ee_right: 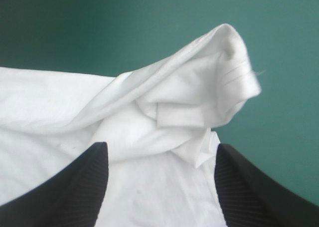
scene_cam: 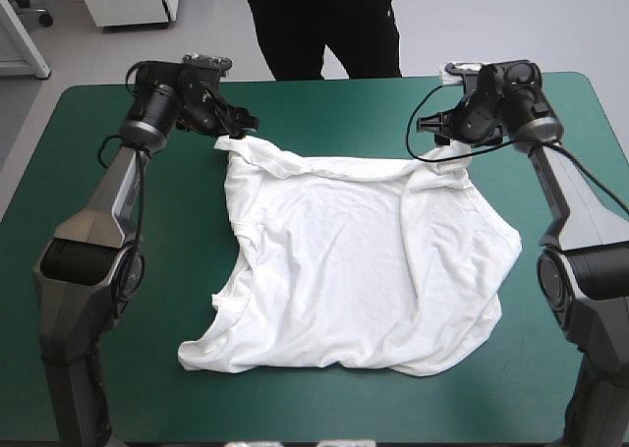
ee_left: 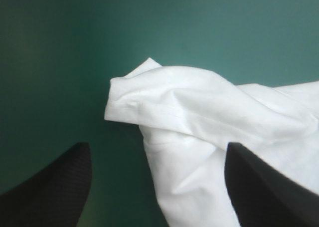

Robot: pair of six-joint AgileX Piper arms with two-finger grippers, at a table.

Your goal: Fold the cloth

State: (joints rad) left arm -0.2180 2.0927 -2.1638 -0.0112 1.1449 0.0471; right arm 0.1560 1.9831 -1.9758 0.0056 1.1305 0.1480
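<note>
**Item: white T-shirt, spread, far edge bunched at both corners**

Location — the T-shirt (scene_cam: 364, 260) lies open across the middle of the teal-green cover (scene_cam: 324, 113). It is mostly flat, with a long crease down its right half and a rumpled, curled near left corner. The far edge is gathered into a small raised knot at each end.

Left gripper (scene_cam: 234, 133): held well above the far left knot. Its jaws are apart, and the bunched corner lies below and ahead of them. Nothing is pinched.

Right gripper (scene_cam: 444, 138): likewise at the far right knot, jaws apart. A folded peak of cloth lies below and ahead of them, unclamped.

Reading — the two grippers sit at matching corners, likely so that both ends of one edge can be taken together and carried toward the near edge as a first fold. The knots stand proud of the table, which should give the jaws something to bite.

Caution: the cloth looks thin and limp, so an uneven bite on either side would probably skew the fold
</note>
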